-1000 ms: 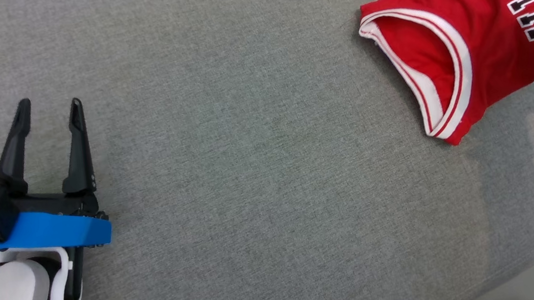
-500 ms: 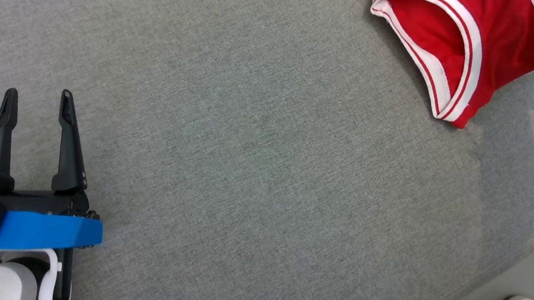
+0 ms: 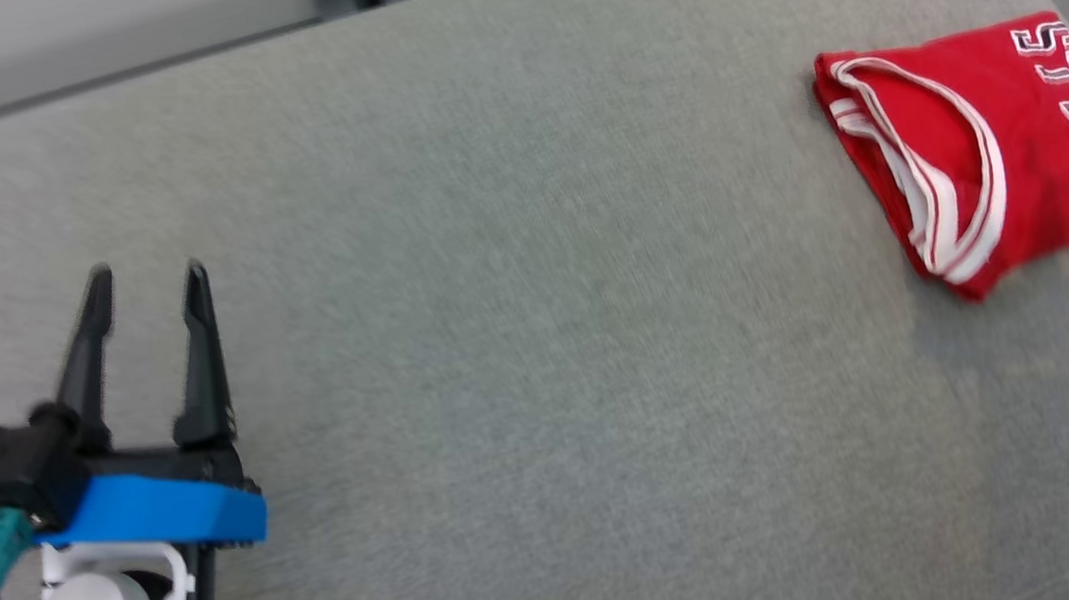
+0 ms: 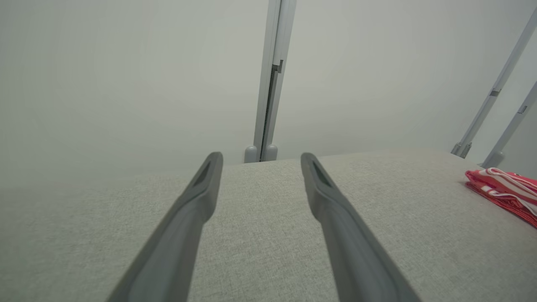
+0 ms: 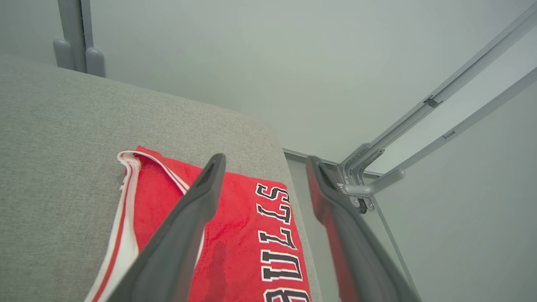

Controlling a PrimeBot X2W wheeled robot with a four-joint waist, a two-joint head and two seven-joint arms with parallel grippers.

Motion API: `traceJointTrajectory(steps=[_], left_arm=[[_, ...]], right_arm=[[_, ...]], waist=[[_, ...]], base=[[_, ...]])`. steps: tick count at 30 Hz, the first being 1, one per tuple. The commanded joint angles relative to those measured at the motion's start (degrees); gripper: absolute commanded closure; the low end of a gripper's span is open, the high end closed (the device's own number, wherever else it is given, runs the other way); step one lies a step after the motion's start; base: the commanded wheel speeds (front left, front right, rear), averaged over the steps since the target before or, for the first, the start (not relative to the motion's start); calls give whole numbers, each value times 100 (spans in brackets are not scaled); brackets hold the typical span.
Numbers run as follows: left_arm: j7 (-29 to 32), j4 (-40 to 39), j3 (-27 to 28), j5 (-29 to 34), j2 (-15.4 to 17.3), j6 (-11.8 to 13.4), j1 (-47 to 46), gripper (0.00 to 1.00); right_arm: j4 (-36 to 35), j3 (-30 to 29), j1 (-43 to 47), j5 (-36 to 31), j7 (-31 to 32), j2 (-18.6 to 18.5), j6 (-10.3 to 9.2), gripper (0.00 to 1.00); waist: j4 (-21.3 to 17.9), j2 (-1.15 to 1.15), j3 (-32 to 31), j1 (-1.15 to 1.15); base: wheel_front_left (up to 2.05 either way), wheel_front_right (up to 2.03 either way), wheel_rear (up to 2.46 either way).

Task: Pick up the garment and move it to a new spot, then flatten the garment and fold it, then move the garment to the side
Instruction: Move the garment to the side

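**Folded red jersey lies at the right end of the cushion, both grippers apart**

The garment (image 3: 1032, 163), a red jersey with white-and-red trim and black-and-white lettering, lies folded in the upper right of the head view. It rests on the grey cushion (image 3: 537, 320), close to that surface's rounded right end.

The right gripper (image 5: 264, 161) shows at the right edge of the head view, beside the lettering. In the right wrist view its two fingers stand well apart with nothing clamped between them. The left-hand finger crosses the jersey in the picture, and whether it touches the cloth cannot be told.

The left gripper (image 3: 147, 279) sits in the lower left of the head view, over bare cushion and well apart from the garment. Its fingers are spread and empty. In the left wrist view the jersey shows at the right edge of the frame.
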Motion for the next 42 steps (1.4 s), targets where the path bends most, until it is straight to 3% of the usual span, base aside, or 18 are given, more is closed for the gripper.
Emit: traceJointTrajectory(steps=[1,11,19,25,42], left_arm=[[-86,137,-5,-69,-84,-5,145,0],[-365,869,33,-151,-490,-44,744,0],[-394,1218,96,-13,-749,-134,1055,0],[-397,1425,168,93,-904,-299,1201,0],[-398,1696,486,344,-1165,-547,1194,0]], right_arm=[[-175,-91,275,69,-196,119,-2,0],[-1690,-340,2185,671,-947,1062,-2,0],[-2722,-687,3498,598,-802,1818,-1,0],[-3186,-987,4167,541,-730,2186,-1,0],[-3355,-1070,4432,375,-544,2414,-1,0]], waist=[[62,0,-265,1],[745,0,-1342,1],[1254,0,-1841,1],[1499,0,-2076,1],[1439,0,-2122,1]], base=[[0,0,0],[0,0,0],[0,0,0],[0,0,0],[0,0,0]])
